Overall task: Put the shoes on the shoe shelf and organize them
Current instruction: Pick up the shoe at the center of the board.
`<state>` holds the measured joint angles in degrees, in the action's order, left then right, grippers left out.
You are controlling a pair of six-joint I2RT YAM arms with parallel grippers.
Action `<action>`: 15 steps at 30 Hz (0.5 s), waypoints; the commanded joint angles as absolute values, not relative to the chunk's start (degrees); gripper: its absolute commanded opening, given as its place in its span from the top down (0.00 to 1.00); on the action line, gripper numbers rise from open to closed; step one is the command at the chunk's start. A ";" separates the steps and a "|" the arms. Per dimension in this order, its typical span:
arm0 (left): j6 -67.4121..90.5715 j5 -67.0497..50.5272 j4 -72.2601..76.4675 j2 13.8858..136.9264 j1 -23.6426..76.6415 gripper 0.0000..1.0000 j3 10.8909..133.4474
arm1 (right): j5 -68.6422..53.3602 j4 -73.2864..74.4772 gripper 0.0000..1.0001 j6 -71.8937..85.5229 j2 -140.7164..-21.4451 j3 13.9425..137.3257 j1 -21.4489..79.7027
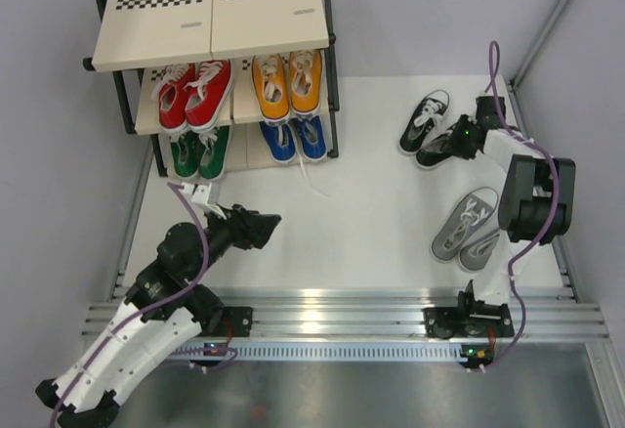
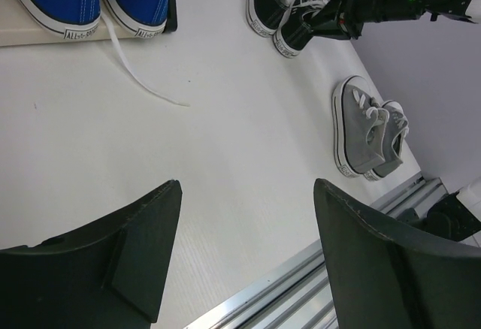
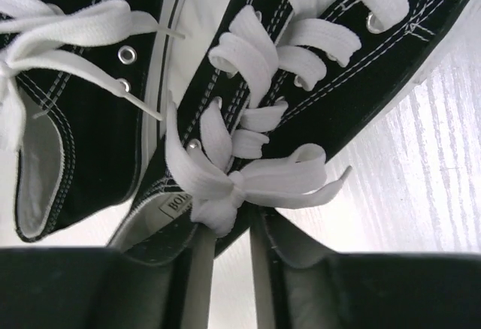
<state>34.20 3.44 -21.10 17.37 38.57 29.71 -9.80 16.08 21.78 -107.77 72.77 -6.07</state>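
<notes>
Black shoes (image 1: 423,123) | canvas | white laces, silver eyelets | side by side

Black-framed beige-board shoe shelf (image 1: 210,18), far left: middle tier, red canvas sneakers (image 1: 195,93) left of orange canvas sneakers (image 1: 287,83); bottom tier, green canvas pair (image 1: 200,151) left of blue canvas pair (image 1: 295,139). Bench (image 1: 322,213) right: black canvas pair (image 1: 425,125) behind grey canvas pair (image 1: 467,228).

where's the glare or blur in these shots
Top external view: bright glare on the silver metal rails at the near edge. Left wrist view: evenly lit, grey canvas sneakers sharp. Right wrist view: black canvas sneakers crisp, white table washed out.
</notes>
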 commanded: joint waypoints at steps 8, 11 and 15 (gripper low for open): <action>44.28 -5.08 -6.61 20.73 38.50 0.23 21.28 | -12.65 11.68 1.00 14.18 -95.03 65.05 -9.22; 47.71 -7.29 2.52 22.49 38.50 0.23 17.59 | -19.40 16.67 1.00 3.40 -87.82 63.11 -10.46; 50.89 -10.28 12.20 28.45 38.58 0.23 15.03 | -41.67 28.24 1.00 -17.40 -76.15 61.09 -12.04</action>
<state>46.59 -6.24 -2.61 25.39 38.57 15.75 -22.87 22.09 2.04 -86.43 60.31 -11.03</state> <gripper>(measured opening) 0.768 0.014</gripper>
